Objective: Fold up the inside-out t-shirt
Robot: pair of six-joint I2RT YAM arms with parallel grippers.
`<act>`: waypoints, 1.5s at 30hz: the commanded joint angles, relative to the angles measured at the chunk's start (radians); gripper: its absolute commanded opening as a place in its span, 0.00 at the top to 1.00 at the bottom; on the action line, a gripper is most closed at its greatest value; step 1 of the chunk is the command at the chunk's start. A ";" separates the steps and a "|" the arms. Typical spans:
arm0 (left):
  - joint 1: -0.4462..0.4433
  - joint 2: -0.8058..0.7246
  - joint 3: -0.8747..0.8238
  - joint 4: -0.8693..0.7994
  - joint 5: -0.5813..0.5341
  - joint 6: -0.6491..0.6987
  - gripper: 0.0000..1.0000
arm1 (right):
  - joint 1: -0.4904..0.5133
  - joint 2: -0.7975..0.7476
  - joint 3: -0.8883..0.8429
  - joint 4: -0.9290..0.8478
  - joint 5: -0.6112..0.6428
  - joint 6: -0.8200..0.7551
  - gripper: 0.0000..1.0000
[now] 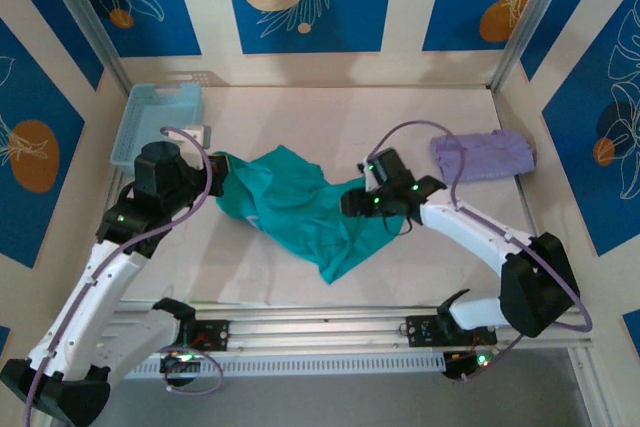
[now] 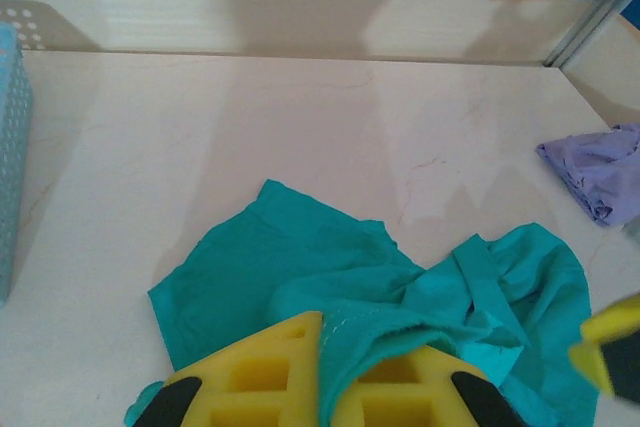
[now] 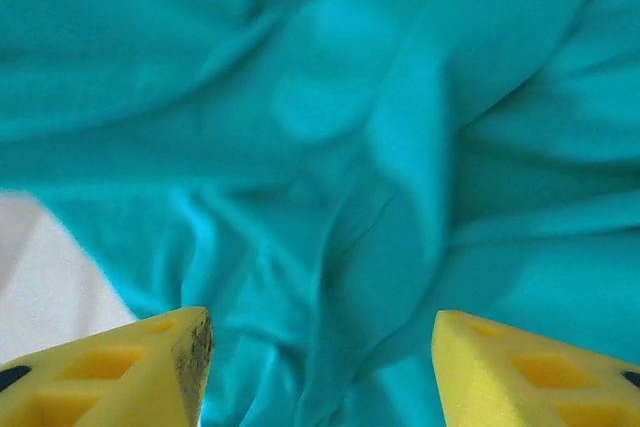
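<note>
The inside-out t-shirt [image 1: 300,207] is a teal-green crumpled heap in the middle of the table, with one corner trailing toward the near edge. My left gripper [image 1: 218,179] sits at the shirt's left end, and its yellow fingers [image 2: 250,377] are shut on a fold of the teal cloth [image 2: 370,347]. My right gripper [image 1: 358,199] hovers at the shirt's right side. Its yellow fingertips [image 3: 150,367] stand wide apart over wrinkled teal fabric [image 3: 330,177], and nothing is pinched between them.
A pale lavender folded garment [image 1: 483,155] lies at the back right. A light blue perforated basket [image 1: 155,122] stands at the back left, with a small white object [image 1: 192,134] beside it. Metal frame posts mark the rear corners.
</note>
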 commanded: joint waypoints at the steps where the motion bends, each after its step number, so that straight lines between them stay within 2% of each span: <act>1: 0.010 -0.011 -0.021 0.039 0.049 -0.016 1.00 | 0.100 0.033 -0.036 -0.077 0.067 0.129 0.39; 3: 0.010 -0.008 -0.025 0.046 0.063 -0.020 1.00 | 0.152 0.074 -0.031 -0.100 0.128 0.155 0.39; 7: 0.010 -0.006 -0.027 0.052 0.083 -0.025 1.00 | 0.170 0.153 -0.025 -0.125 0.211 0.169 0.43; 11: 0.010 -0.012 -0.030 0.053 0.084 -0.025 1.00 | 0.164 0.161 -0.037 -0.068 0.206 0.167 0.56; 15: 0.010 -0.015 -0.035 0.055 0.081 -0.023 1.00 | 0.140 0.149 -0.048 -0.033 0.171 0.163 0.61; 25: 0.010 -0.015 -0.043 0.059 0.081 -0.026 1.00 | 0.087 0.057 -0.094 0.019 0.126 0.121 0.99; 27: 0.009 -0.015 -0.035 0.053 0.072 -0.025 1.00 | 0.067 -0.022 -0.100 0.050 0.121 0.069 1.00; 31: 0.014 -0.027 0.027 0.012 0.019 -0.015 1.00 | -0.040 -0.239 -0.115 0.163 -0.012 -0.056 1.00; 35: 0.046 -0.032 0.168 -0.039 -0.061 0.026 1.00 | -0.249 -0.415 -0.057 0.244 -0.251 -0.109 1.00; 40: 0.106 0.001 0.434 -0.079 -0.156 0.075 1.00 | -0.480 -0.487 0.145 0.213 -0.423 -0.115 1.00; 45: 0.109 0.021 0.690 -0.100 -0.203 0.102 1.00 | -0.616 -0.522 0.351 0.109 -0.471 -0.110 1.00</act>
